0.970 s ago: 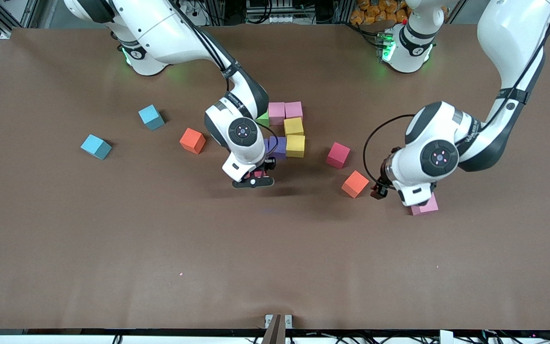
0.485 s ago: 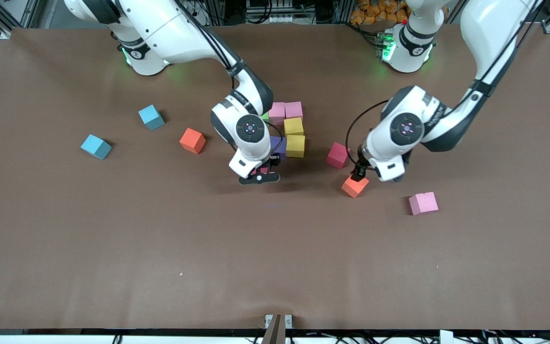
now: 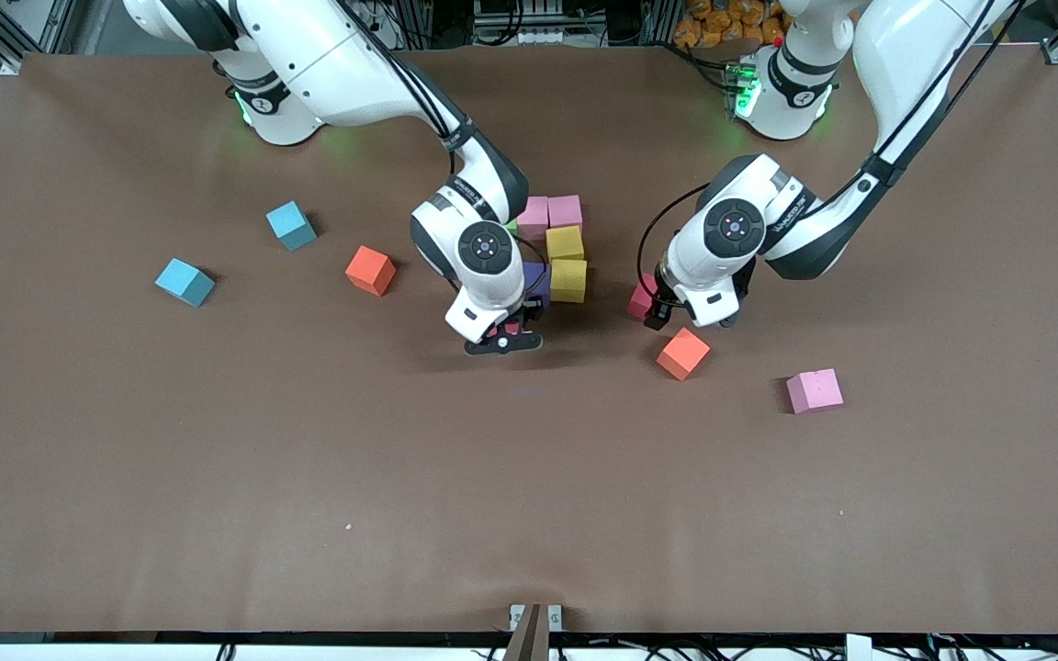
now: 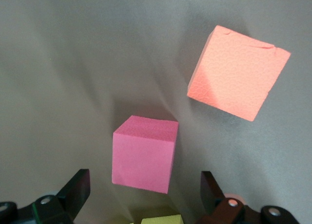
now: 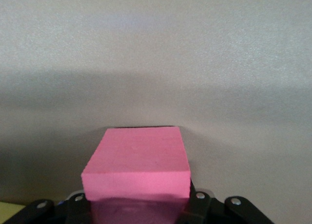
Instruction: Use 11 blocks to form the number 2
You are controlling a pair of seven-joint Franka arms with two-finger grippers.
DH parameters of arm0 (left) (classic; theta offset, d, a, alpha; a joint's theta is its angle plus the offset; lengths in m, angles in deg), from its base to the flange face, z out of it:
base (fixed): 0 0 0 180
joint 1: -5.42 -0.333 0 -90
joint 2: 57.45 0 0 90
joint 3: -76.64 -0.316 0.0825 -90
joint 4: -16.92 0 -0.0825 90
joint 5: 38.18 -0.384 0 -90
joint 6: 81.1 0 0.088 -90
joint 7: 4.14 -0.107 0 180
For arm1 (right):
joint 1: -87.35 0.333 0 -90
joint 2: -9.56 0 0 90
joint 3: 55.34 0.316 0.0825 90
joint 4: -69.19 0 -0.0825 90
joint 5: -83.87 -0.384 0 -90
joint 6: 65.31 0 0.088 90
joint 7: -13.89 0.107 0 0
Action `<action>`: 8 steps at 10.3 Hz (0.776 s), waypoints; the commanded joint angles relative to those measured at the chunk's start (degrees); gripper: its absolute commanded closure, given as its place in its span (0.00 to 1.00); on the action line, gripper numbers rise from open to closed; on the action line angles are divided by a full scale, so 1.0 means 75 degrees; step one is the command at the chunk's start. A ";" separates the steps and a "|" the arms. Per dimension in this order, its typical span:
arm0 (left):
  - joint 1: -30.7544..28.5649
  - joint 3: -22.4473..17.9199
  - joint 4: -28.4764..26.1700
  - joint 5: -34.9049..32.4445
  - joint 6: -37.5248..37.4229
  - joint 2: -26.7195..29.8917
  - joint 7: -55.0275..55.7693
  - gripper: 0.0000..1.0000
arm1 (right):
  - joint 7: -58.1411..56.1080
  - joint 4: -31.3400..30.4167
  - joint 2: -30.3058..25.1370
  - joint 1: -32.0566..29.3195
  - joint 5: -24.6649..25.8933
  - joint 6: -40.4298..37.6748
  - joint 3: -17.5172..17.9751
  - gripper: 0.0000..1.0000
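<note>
Front view: our right gripper [image 3: 503, 338] hung just beside the partial number 2 [image 3: 558, 248], and our left gripper [image 3: 681, 317] over a pink cube [image 3: 639, 299].

Left wrist view: jaws spread around that cube; closing off-centre could knock it away.

Right wrist view: jaws pinched a second pink cube [image 5: 137, 166]; misplacing it could shove its neighbours.
</note>
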 commanded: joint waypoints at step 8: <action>0.0117 -0.0065 -0.0291 -0.1228 0.0784 -0.0613 0.0795 0.00 | -0.0089 0.0153 0.0029 0.0075 0.0017 -0.0267 -0.0098 0.64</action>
